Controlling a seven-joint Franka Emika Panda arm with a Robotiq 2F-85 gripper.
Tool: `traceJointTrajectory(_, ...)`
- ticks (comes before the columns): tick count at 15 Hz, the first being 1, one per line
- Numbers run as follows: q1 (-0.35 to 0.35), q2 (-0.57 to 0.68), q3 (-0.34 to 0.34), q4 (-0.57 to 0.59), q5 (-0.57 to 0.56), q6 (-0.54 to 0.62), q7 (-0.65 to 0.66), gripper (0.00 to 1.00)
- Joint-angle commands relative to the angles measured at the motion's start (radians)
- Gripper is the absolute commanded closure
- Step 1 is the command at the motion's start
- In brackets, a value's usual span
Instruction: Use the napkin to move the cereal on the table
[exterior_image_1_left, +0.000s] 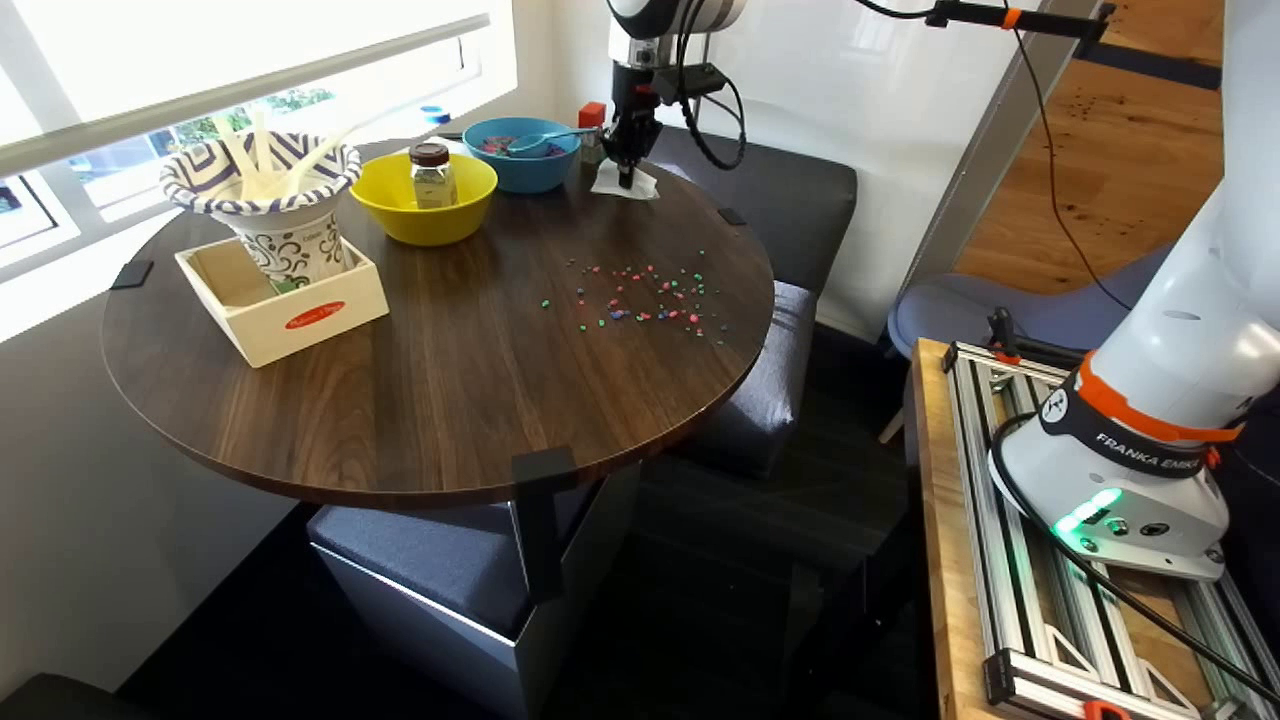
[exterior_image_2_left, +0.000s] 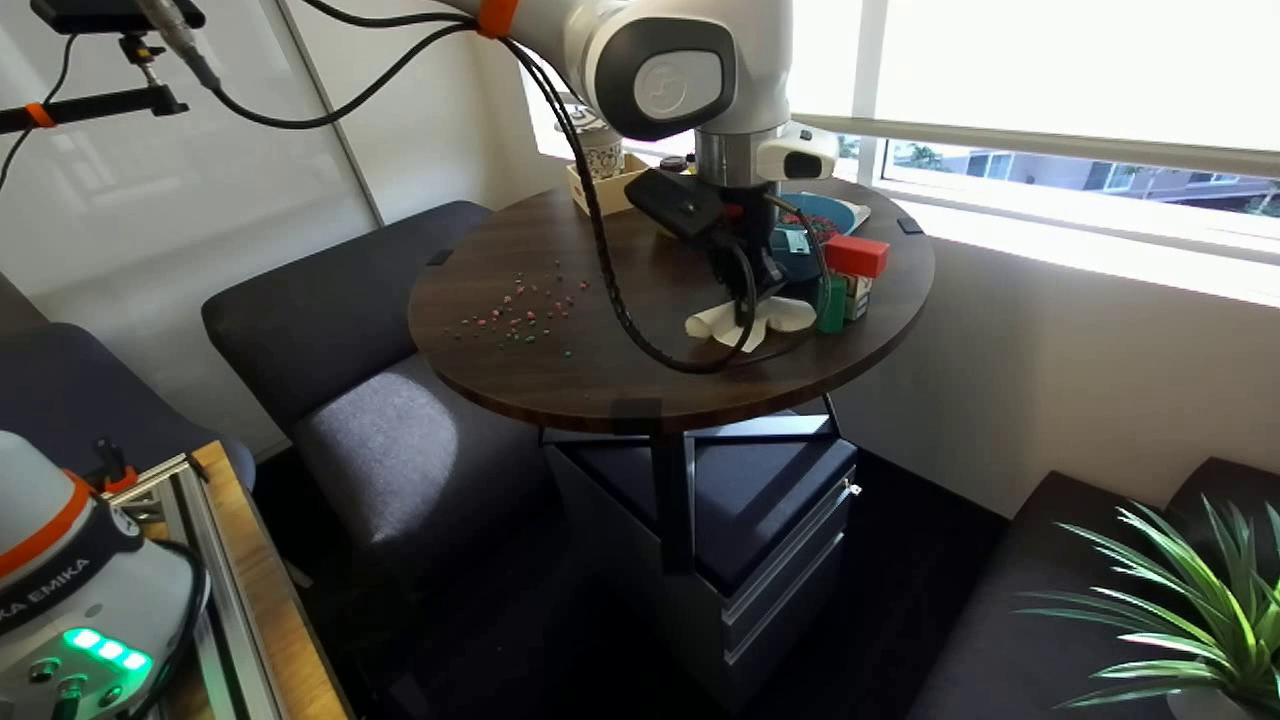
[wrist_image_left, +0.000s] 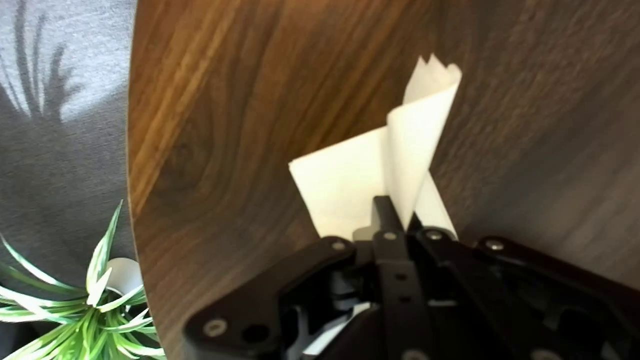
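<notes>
The napkin (exterior_image_1_left: 608, 181) is a pale square of paper on the dark round table (exterior_image_1_left: 440, 370). It also shows in an exterior view (exterior_image_2_left: 790, 314) and in the wrist view (wrist_image_left: 345, 180), folded up between the fingers. My gripper (wrist_image_left: 397, 212) is shut on it and points down at the table top; both exterior views show the gripper there (exterior_image_1_left: 626, 175) (exterior_image_2_left: 745, 308). The napkin's lower parts spread at or close to the table top. The cereal (exterior_image_1_left: 694, 318) is a loose scatter of tiny red, green and blue bits, apart from the napkin; it also shows in an exterior view (exterior_image_2_left: 515, 322).
A blue bowl (exterior_image_1_left: 530, 178) with a spoon stands close beside the gripper, with a red-topped box (exterior_image_2_left: 857, 256) and a green item (exterior_image_2_left: 831, 305). A yellow bowl (exterior_image_1_left: 425, 222) holds a jar (exterior_image_1_left: 433, 185). A wooden box (exterior_image_1_left: 300, 335) holds a patterned cup (exterior_image_1_left: 295, 245).
</notes>
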Motion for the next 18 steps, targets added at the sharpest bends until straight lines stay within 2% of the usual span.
traceJointTrajectory(1, -0.006, -0.085, 0.025, -0.079, 0.014, -0.022, -0.083, 1.00)
traceJointTrajectory(5, -0.007, -0.166, 0.034, -0.154, 0.021, -0.011, -0.159, 1.00)
traceJointTrajectory(8, 0.009, -0.228, 0.013, -0.238, -0.003, -0.003, -0.142, 1.00)
traceJointTrajectory(11, 0.010, -0.333, -0.001, -0.400, 0.023, 0.079, -0.112, 1.00)
traceJointTrajectory(13, 0.010, -0.410, -0.003, -0.504, 0.066, 0.188, -0.113, 1.00)
traceJointTrajectory(14, 0.015, -0.297, -0.011, -0.358, 0.029, 0.099, -0.123, 0.98)
traceJointTrajectory(16, 0.019, -0.358, -0.016, -0.437, 0.046, 0.156, -0.123, 0.98)
traceJointTrajectory(18, 0.022, -0.389, -0.019, -0.468, 0.048, 0.162, -0.122, 0.98)
